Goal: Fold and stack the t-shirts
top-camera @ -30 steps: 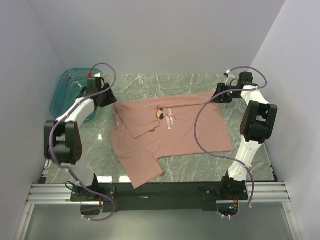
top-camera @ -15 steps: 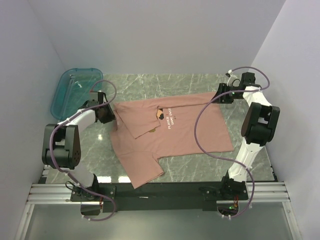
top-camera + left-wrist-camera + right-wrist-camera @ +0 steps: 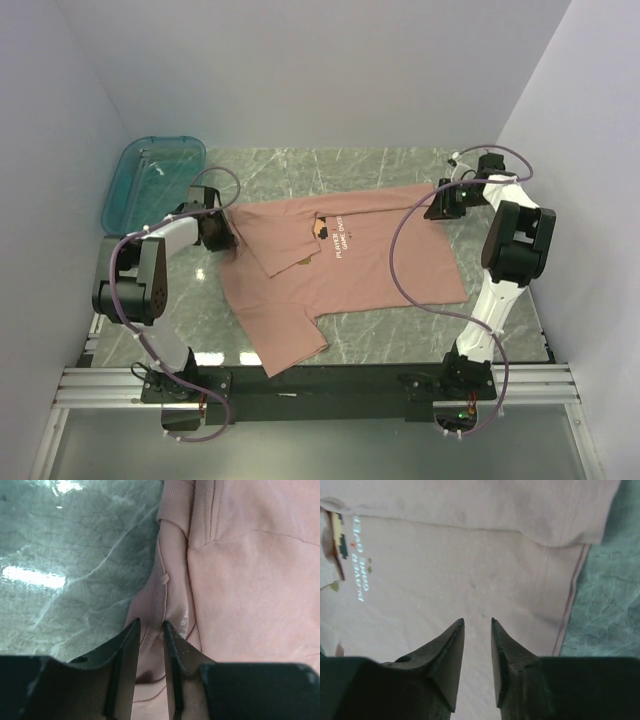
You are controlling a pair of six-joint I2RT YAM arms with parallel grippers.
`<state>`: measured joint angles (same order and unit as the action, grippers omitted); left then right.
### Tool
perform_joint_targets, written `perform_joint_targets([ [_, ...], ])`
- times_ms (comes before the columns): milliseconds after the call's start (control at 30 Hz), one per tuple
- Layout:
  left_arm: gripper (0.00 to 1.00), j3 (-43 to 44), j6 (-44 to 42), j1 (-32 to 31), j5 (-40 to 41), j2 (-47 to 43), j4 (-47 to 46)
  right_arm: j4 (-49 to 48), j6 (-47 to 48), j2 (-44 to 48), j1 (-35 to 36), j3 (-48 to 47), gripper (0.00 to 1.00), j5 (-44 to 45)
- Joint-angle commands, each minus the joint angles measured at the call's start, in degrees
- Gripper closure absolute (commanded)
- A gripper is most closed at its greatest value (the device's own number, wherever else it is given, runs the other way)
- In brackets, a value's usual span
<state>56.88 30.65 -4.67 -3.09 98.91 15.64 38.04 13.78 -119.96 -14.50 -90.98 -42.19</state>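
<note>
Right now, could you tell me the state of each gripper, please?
Left gripper: closing on the pink t-shirt.
Right gripper: over the t-shirt, empty.

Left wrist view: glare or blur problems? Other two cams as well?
Left wrist: bright glare patches on the table, t-shirt evenly lit, left tool dark. Right wrist: no glare, chest print slightly soft. Top external: even light, faint sheen on the table, soft shadows.

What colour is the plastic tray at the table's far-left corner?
The tray is translucent teal; it shows best in the top external view.
</note>
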Motion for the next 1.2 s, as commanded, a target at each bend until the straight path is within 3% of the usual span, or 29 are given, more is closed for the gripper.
perform_joint_targets([
  [0,0.69,2.4,-0.9,-0.5,0.7,1.0,0.5,2.9,0.9,-2.5,0.6,-3.0,0.66,4.3],
  [167,0.73,2.3,-0.5,-0.9,4.7,0.6,1.1,4.9,-0.5,-6.6,0.7,-6.2,0.77,13.1],
  [367,0.74,3.3,-0.3,-1.0,9.6,2.0,4.7,6.4,-1.5,-6.9,0.8,-7.6,0.84,15.8],
  [467,0.75,2.7,0.5,-1.1,11.6,2.5,6.3,6.3,-2.1,-6.3,0.4,-7.7,0.85,20.1],
  [733,0.75,-0.8,3.3,-1.1,12.2,-1.6,5.8,6.9,-1.7,-4.9,-1.7,-5.8,0.85,20.0],
  [833,0.70,-0.5,2.8,-1.0,11.7,-4.5,6.3,6.4,-1.3,-3.9,-2.3,-4.4,0.85,19.8],
  [967,0.55,0.8,2.0,-1.0,11.1,-6.5,6.4,6.7,-0.8,-2.9,-2.8,-3.9,0.85,18.9],
  [1167,0.50,2.4,-0.2,-0.4,7.4,-7.1,5.1,7.1,-0.1,-2.2,-3.5,-4.2,0.85,17.7],
])
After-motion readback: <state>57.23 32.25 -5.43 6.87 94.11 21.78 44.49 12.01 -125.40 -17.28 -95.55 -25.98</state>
